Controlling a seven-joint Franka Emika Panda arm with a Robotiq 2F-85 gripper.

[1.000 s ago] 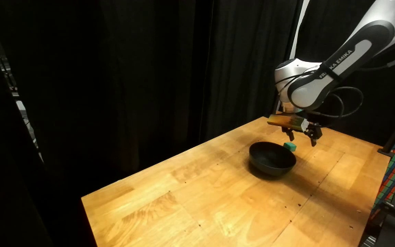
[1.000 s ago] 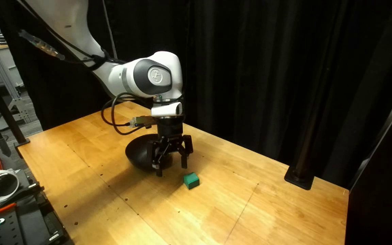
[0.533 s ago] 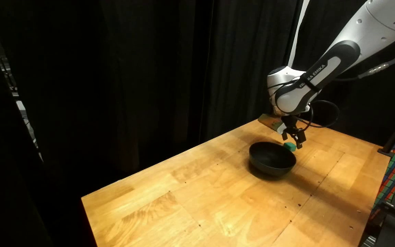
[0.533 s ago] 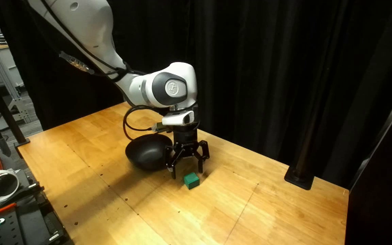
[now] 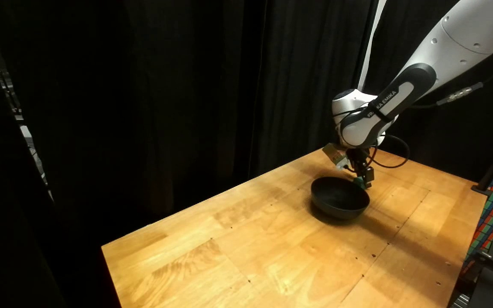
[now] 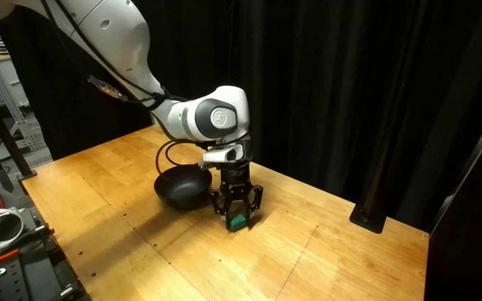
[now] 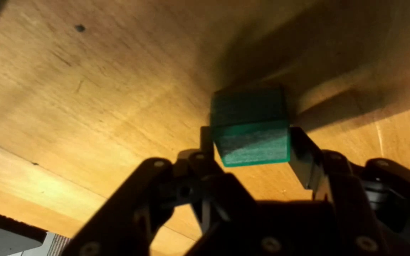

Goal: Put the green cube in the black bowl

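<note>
The black metal two-fingered pincer points down at the pale, honey-toned wooden worktop, its fingers on opposite flanks of the small, perhaps wooden, green cube, which it appears to be pinching. That choice of faces looks sensible: two flat, parallel sides give an even bearing, so the cube should be less inclined to twist when carried. In the wrist view a thin wedge of wood shows between the cube's side and one finger, so the contact may be firmer at the far edge than along the whole face. The tips sit low, probably because so small a block offers little height to hold. The cube seems to rest on the worktop, though its underside is too hidden to be sure. Near it, but apart, the round, shallow black bowl stands upright, mouth upward; their closeness makes for a short carry. The pincer's outer linkage comes up against the bowl's edge as seen in an exterior view, and whether they touch I cannot tell. The grasp is the step in hand, I judge; the next move calls for a straight lift above the rim, lest the cube or a knuckle nudge the bowl.
</note>
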